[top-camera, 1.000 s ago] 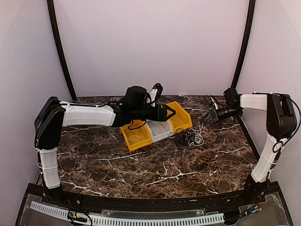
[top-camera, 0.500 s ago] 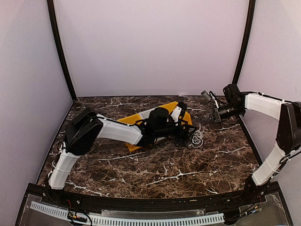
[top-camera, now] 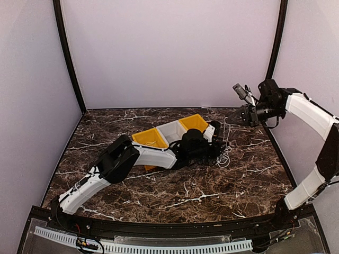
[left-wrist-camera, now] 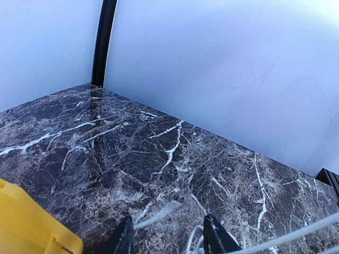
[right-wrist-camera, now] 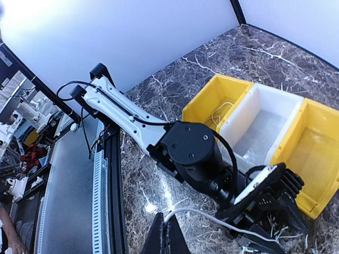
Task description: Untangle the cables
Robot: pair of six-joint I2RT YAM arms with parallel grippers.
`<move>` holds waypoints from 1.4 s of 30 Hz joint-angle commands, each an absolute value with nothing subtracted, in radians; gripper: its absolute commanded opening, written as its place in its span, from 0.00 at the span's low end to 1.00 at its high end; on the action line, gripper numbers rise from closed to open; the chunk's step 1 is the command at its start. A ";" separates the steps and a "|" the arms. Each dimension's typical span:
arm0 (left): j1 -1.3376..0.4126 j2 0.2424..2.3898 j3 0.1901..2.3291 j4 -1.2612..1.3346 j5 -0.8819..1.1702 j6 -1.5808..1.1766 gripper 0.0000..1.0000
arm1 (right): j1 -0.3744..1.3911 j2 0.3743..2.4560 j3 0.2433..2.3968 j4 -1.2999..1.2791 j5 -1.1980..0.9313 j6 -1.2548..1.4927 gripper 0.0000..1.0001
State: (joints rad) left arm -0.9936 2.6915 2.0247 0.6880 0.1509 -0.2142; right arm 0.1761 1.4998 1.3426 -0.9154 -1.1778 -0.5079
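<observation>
expect light, limp, snag-prone cables (top-camera: 223, 154). right fingers (right-wrist-camera: 157, 243) closed on white cable (right-wrist-camera: 201, 214); left fingers (left-wrist-camera: 124, 241) part-open, gripping nothing. grasp beside tangle.

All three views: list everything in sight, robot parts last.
dark marble-patterned table: one, brown with white veins, under everything
yellow plastic bins: two, at either end of a row on the table
white plastic bin: one, between the yellow ones
thin pale cable: one, lying inside one yellow bin
tangle of thin black and white cables: one pile, on the table beside the bins
white cable: one, running from the tangle to the right gripper
robot arms: two, white and black, left and right
left gripper: black, open, down at the tangle
right gripper: black, shut on the white cable, raised
</observation>
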 commanded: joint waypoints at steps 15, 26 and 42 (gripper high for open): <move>-1.008 2.598 1.806 0.573 0.178 -0.271 0.30 | 0.128 1.395 1.886 -0.779 -1.360 -0.295 0.00; -1.008 2.519 1.702 0.539 0.150 -0.281 0.30 | 0.046 1.444 2.024 -0.563 -1.463 -0.064 0.00; -1.008 2.024 1.264 0.559 0.250 -0.272 0.61 | 0.055 1.280 1.462 -0.848 -1.184 -0.506 0.00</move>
